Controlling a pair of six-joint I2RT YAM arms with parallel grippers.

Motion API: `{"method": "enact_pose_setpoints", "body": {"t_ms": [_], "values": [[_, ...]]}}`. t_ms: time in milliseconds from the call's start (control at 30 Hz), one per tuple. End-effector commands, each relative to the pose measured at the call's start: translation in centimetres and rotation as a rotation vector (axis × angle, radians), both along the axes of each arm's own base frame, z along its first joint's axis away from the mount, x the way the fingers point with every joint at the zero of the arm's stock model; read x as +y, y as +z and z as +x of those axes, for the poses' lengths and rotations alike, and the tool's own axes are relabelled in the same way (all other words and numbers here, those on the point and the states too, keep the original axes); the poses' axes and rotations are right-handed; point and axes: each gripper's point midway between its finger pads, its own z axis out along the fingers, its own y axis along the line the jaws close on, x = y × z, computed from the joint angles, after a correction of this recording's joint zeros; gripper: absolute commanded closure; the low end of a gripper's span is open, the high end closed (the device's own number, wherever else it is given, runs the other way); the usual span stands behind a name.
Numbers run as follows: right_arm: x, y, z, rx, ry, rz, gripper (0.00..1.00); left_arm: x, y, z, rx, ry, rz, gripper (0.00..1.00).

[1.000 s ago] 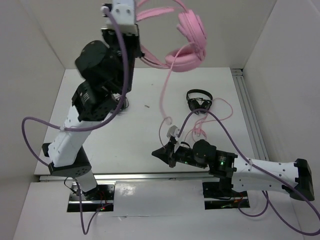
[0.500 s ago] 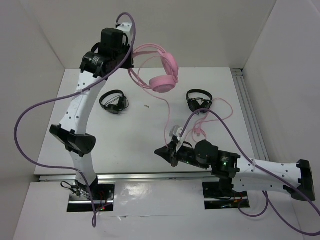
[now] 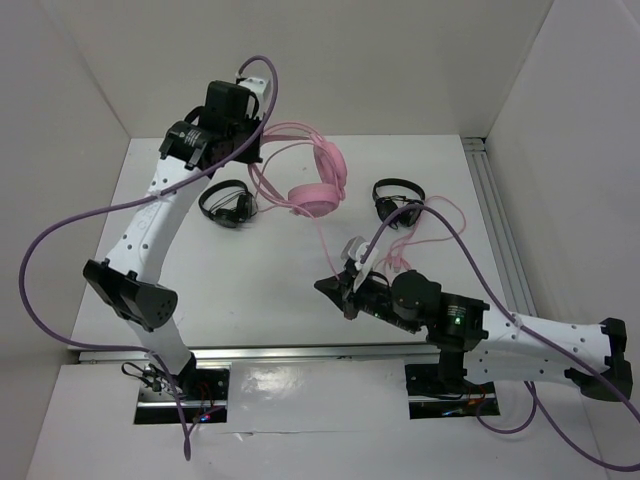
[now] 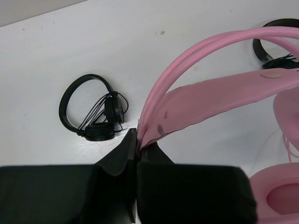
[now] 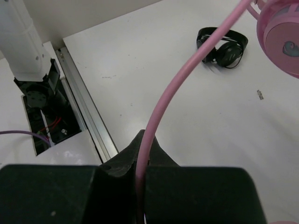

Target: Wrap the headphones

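The pink headphones hang well above the back of the table. My left gripper is shut on their headband; the fingertips pinch the band's middle. One padded cup shows at the lower right of the left wrist view. The thin pink cable drops from the cups to my right gripper, which is raised over the front middle and shut on it. In the right wrist view the cable rises out of the closed right gripper toward a cup.
One small black headset lies left of the pink cups, another to their right among loose pink cable loops. A metal rail runs along the table's right edge. White walls enclose the back and sides.
My left arm has swung down and stretched out, bringing the headphones from high above the back wall to lower down, still well above the table. My right gripper edged slightly toward the back, still holding the cable.
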Motion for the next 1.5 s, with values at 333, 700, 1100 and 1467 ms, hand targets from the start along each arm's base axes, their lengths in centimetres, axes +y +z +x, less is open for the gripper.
{"method": "enact_pose_setpoints", "body": {"t_ms": [333,700,1100,1467], "values": [[-2.4,12.4,4.4,-0.216,-0.264,0.063,1.00,1.5,3.0,-3.4,-0.140,-0.031,0.003,1.00],[-3.6,21.6,14.1,-0.334,-0.473,0.066,1.00,-2.9,-1.7,-10.8,-0.052,-0.309,0.059,1.00],[-12.2,16.6,28.7,-0.154,-0.572,0.062,1.00,-5.3,-0.7,-20.9,-0.091,-0.646,0.019,1.00],[-18.2,11.0,33.5,-0.017,-0.687,0.097,1.00,-4.5,2.3,-24.6,-0.177,-0.713,-0.014,1.00]]}}
